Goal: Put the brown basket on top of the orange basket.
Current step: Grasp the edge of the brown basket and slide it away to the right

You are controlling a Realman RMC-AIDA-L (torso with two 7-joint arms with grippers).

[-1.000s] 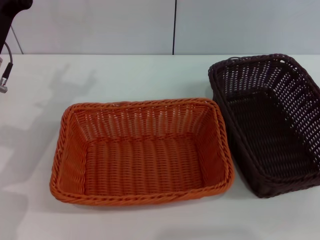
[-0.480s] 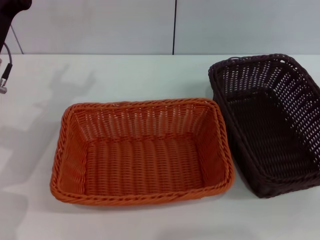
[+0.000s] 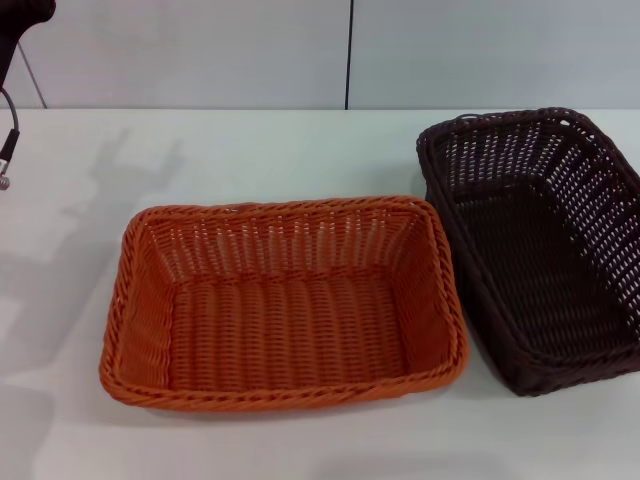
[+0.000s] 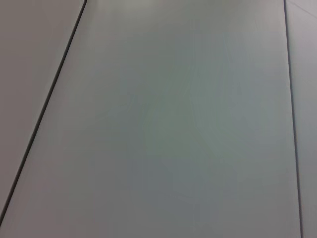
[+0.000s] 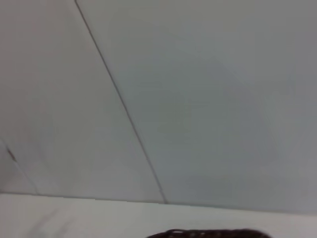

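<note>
Head view of the white desk with both baskets resting apart, neither grasped. The orange basket sits near the middle, mouth up, its long axis running from 9 to 3 o'clock. The brown basket lies at 3 o'clock of it, just beside it and all but touching its back right corner, mouth up; its long axis runs roughly from 11 to 5 o'clock, so it is skewed against the orange one and partly cut off by the frame edge. Only a dark part of the left arm shows, at 10 o'clock, well away from both baskets; its fingers are open. The right arm is not seen in the head view; its wrist view catches just a sliver of the brown rim below a wall, and its finger state is unknown. Judged step: the approach, before any grasp. The next move probably calls for the right arm to reach the brown rim, grip it, lift, turn it into line with the orange basket, then lower it on top.
</note>
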